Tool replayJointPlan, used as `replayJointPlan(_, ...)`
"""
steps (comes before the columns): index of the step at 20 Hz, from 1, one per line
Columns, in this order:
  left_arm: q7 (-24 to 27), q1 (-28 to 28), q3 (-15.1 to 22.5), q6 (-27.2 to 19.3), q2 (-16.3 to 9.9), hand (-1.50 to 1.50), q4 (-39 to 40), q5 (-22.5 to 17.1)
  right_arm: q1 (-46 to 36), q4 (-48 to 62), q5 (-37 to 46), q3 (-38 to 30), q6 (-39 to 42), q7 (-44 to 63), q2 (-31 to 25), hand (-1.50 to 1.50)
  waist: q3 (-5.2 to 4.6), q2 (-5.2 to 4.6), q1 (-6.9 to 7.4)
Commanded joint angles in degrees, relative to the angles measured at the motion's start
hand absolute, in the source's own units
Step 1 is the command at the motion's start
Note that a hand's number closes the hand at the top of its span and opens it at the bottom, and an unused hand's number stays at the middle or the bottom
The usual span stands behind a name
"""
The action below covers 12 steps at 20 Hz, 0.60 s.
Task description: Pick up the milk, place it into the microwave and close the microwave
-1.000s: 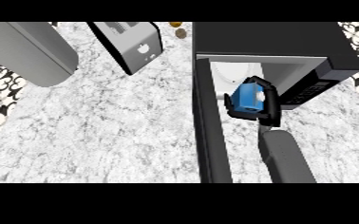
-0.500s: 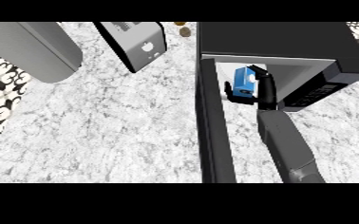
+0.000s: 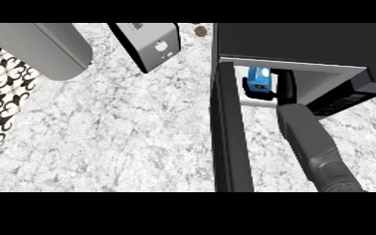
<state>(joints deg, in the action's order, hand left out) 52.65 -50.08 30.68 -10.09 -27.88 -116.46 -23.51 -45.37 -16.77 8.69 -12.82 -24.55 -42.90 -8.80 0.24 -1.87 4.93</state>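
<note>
My grey right forearm point(image 3: 316, 144) runs up from the lower edge beside the open microwave door point(image 3: 228, 134). My right hand point(image 3: 277, 90) is curled round the blue milk carton point(image 3: 258, 77), just inside the microwave point(image 3: 294, 42) opening.

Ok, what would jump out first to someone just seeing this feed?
The small blue milk carton, held by the black right hand inside the opening of the black microwave at upper right. Next, the microwave's open black door jutting toward the viewer over the white marble counter.
</note>
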Motion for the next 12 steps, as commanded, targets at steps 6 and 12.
replayJointPlan(6, 1.09, 1.68, -0.62, 2.12, -0.31, -1.5, 2.91, -0.45, -4.76, 4.55, 1.96, -0.94, -8.15, -4.19, -1.87, 1.5, 0.06, -0.7, 1.79)
replayJointPlan(12, -0.3, 3.11, -1.48, 1.68, -0.38, -1.5, 2.21, -0.91, -7.47, 3.84, -1.4, -4.81, -5.48, -6.69, -3.44, 1.5, 0.17, -1.17, 1.98)
